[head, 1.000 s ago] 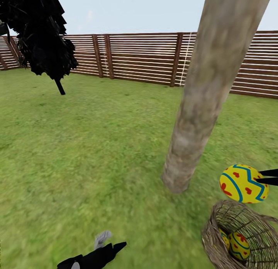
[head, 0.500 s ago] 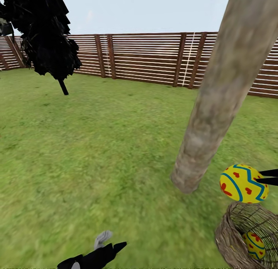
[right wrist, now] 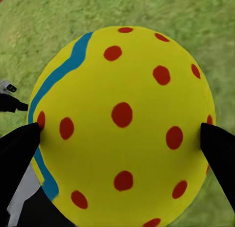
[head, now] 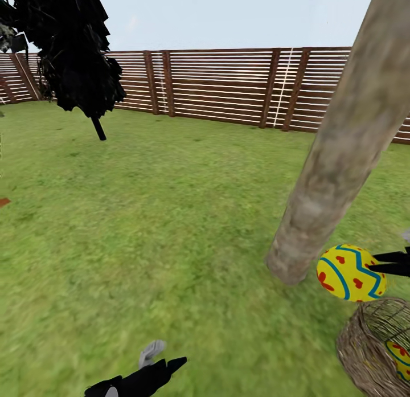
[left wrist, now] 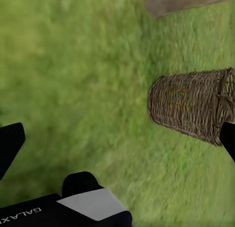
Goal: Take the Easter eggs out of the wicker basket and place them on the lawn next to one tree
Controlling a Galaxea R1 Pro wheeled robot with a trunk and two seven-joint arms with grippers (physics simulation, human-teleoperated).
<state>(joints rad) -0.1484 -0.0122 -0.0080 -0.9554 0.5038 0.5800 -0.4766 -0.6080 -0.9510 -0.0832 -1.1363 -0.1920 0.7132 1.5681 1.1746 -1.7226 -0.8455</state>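
My right gripper (head: 380, 262) is shut on a yellow Easter egg (head: 348, 273) with a blue zigzag and red marks, held in the air just beside the foot of the pale tree trunk (head: 319, 203). Seen along the right wrist, the egg (right wrist: 122, 124) sits between both black fingers (right wrist: 19, 146) over grass. The wicker basket (head: 364, 351) stands on the lawn (head: 142, 226) below the held egg, cut by the view's edge, with another egg (head: 400, 357) partly visible inside. My left gripper (head: 164, 356) hangs open low over the grass; its camera sees the basket (left wrist: 188, 104) side-on.
A dark, nearly black tree (head: 74, 49) stands at the far left. The brown slatted fence (head: 228, 84) closes off the back of the lawn. A small reddish-brown edge (head: 3, 202) shows at the left border. Wide grass lies left of the trunk.
The head view has swung, so the trunk and basket sit further right and the basket is more cut off. The held egg shifted slightly left and lower. The left arm looks unchanged.
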